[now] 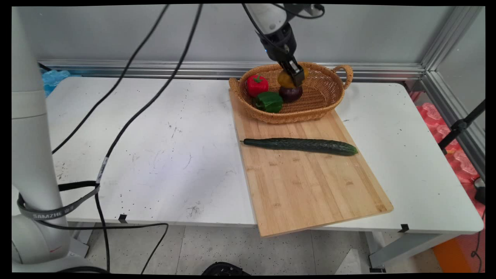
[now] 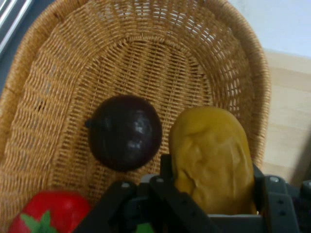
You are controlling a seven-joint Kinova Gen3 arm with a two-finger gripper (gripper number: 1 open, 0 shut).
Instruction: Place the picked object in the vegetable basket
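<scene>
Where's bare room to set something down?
Free: cutting board in front of the cucumber; bare table left of the board. Crowded: basket, with peppers, a dark round fruit and the gripper holding a yellow potato.

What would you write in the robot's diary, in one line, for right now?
gripper: shut on potato | place: above wicker basket | basket holds: purple onion, red pepper, green pepper | cutting board: cucumber

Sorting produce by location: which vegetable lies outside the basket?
The cucumber, lying crosswise on the cutting board. The others are over or inside the basket.
</scene>
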